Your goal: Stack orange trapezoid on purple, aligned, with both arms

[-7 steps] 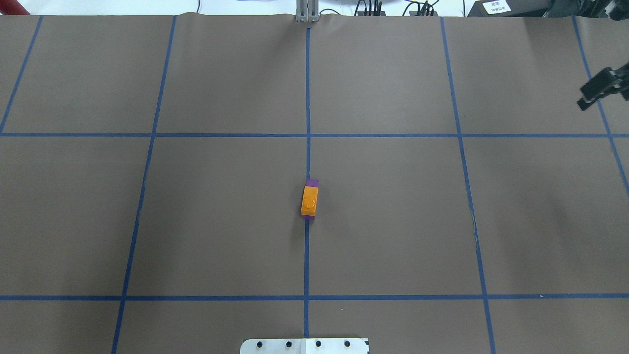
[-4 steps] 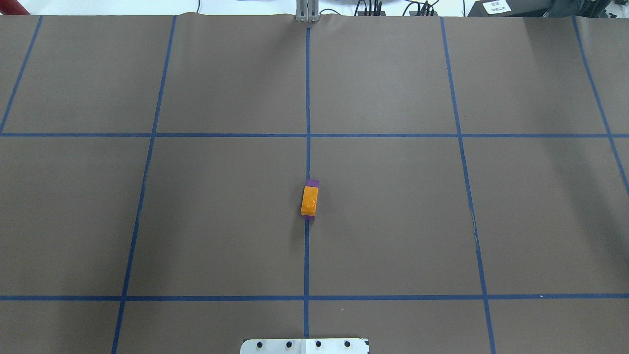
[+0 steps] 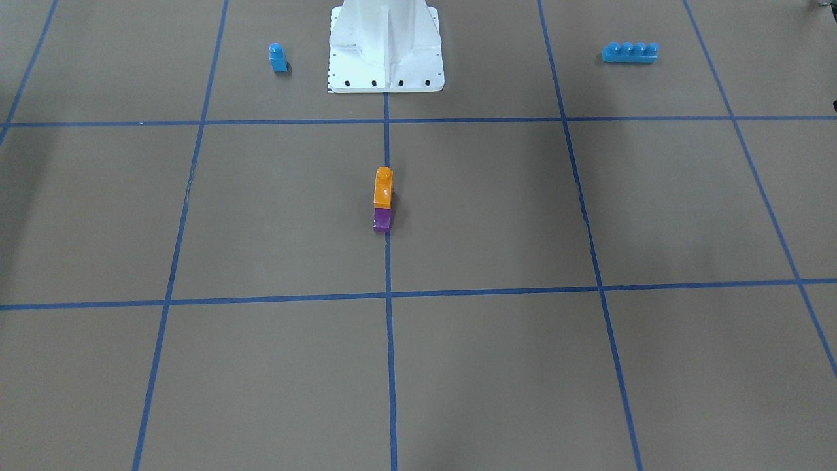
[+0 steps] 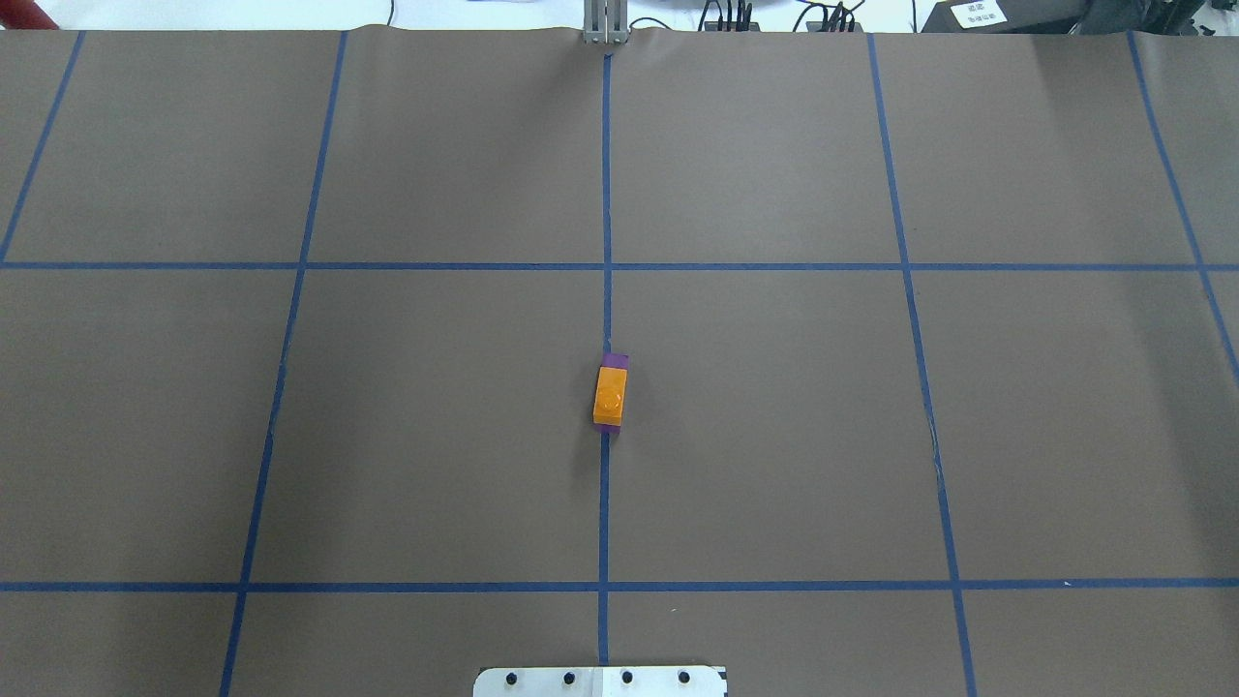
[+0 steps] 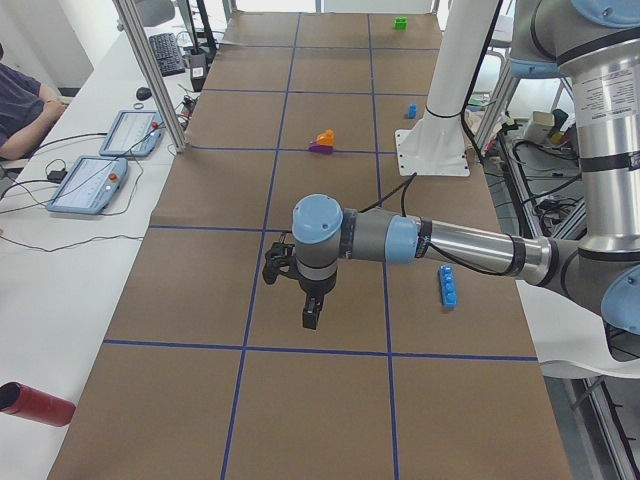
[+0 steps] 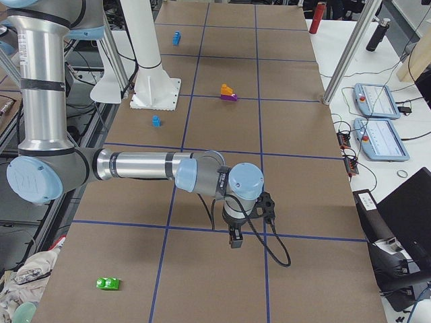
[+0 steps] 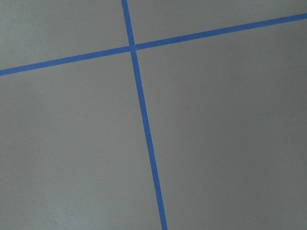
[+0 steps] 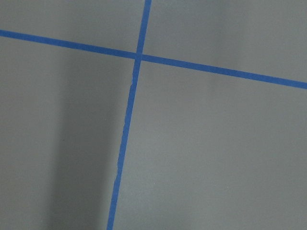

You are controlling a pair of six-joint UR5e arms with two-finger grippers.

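Left gripper is hanging with its fingers pointing down over bare paper beside a tape crossing. The right gripper is doing the same at the table's opposite end. Whether either is released or clenched cannot be told from these side views, and no block is showing at either one.

Well apart from both, the orange trapezoid is sitting on the purple trapezoid at the middle of the table, right on the centre line of blue tape. The stacking is looking done, so the step in hand is probably the last clearing and check. Doing it well is coming down to keeping both arms off the stack and confirming flush edges. From overhead a purple sliver is peeking out at the far end, and whether that is the slope or a slight offset cannot be told.

Both blocks are glinting like hard glossy plastic, and the orange one is showing a single round stud on top and a sloped side. Matte brown paper is covering the table. Farther out, a blue single-stud block is standing left of the bolted white base, a blue four-stud brick is lying far right, and a green block is resting near the right arm.
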